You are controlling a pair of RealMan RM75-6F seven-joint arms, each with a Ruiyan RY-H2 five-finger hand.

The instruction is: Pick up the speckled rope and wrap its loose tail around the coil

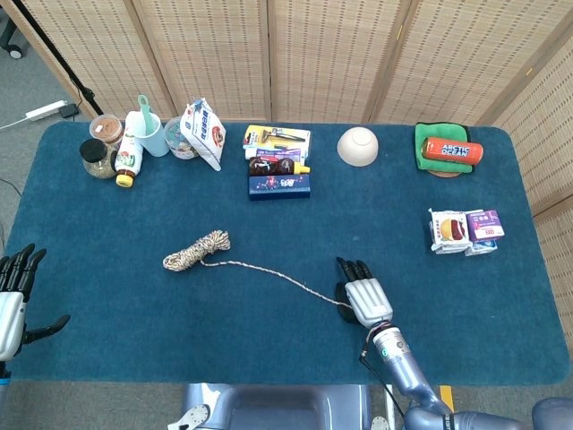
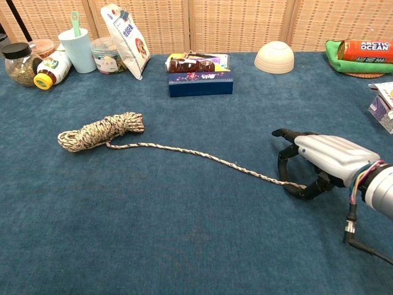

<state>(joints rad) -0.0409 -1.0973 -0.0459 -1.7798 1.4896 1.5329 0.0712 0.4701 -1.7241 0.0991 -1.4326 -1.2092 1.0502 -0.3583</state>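
While the speckled rope (image 2: 101,131) lies on the blue table (image 1: 107,269) as a bundled coil with its loose tail (image 2: 202,155) trailing away across the cloth, the right hand (image 2: 313,161) sits arched over the tail's far end, palm down, fingertips (image 2: 284,161) curled to the surface. The end of the cord runs in under the palm, between the thumb and the fingers. From where I stand I'd say it is closing to pinch that end, but I cannot tell whether the cord is actually caught or merely lying beneath the hand.

To do this well, the hand should make sure the thin cord is truly trapped before lifting, since it lies flat on soft cloth and could easily slip out. Then it would want to draw the tail back toward the coil in a low arc, without tugging hard enough to drag or loosen the bundle.

The left hand (image 1: 16,296) rests well apart at the table's near left edge, fingers straight and slightly apart, holding nothing; it is partly cut off in the head view and absent from the chest view. The very tip of the tail is hidden by the right hand in both views.
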